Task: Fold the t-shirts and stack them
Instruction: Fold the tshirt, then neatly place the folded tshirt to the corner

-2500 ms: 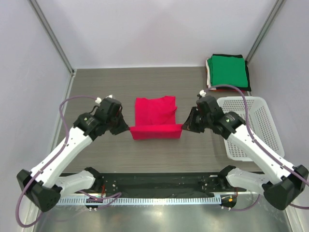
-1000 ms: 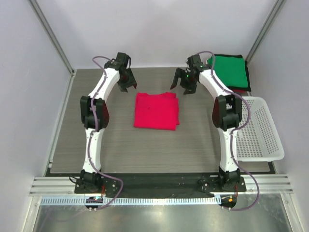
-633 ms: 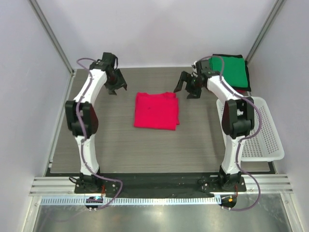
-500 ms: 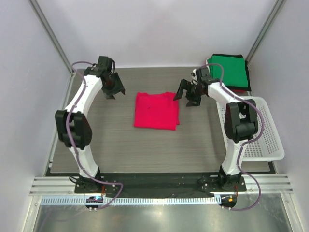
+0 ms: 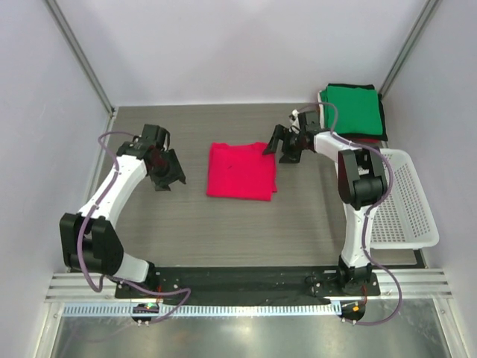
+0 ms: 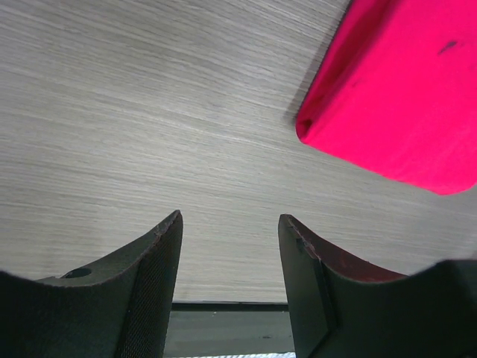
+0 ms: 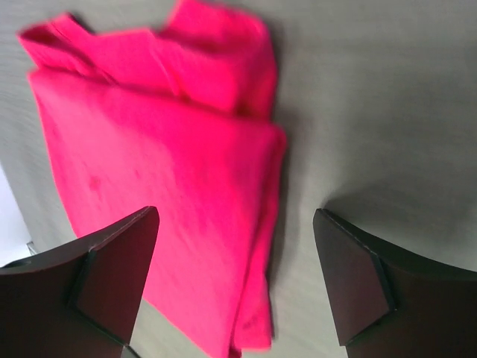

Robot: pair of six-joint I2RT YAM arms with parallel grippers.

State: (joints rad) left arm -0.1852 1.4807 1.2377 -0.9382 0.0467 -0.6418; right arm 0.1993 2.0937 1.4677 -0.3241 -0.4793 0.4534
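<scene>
The red-pink shirt [image 5: 241, 171] lies flat at the centre of the tabletop [image 5: 186, 224], folded into a near-square. Its far right corner shows extra folded layers in the right wrist view [image 7: 171, 186].

Left pincer [image 5: 165, 173]: positioned left of the shirt, near it but not touching. In the left wrist view its jaws [image 6: 229, 224] stand apart with only bare tabletop between them. The shirt's nearest corner [image 6: 402, 97] lies up and to the right of the fingers.

Right pincer [image 5: 279, 145]: positioned at the shirt's far right corner. In the right wrist view its jaws [image 7: 235, 215] are spread wide, with cloth and tabletop visible between the fingertips. Nothing is gripped. Whether a finger touches the cloth cannot be told.

A stack of folded shirts sits in the far right corner of the tabletop, well apart from the red-pink shirt. The green shirt [image 5: 352, 108] is on top; black, white and red edges show beneath it. The basket [image 5: 406, 153] stands just beside the stack, on its near side, along the right edge.
</scene>
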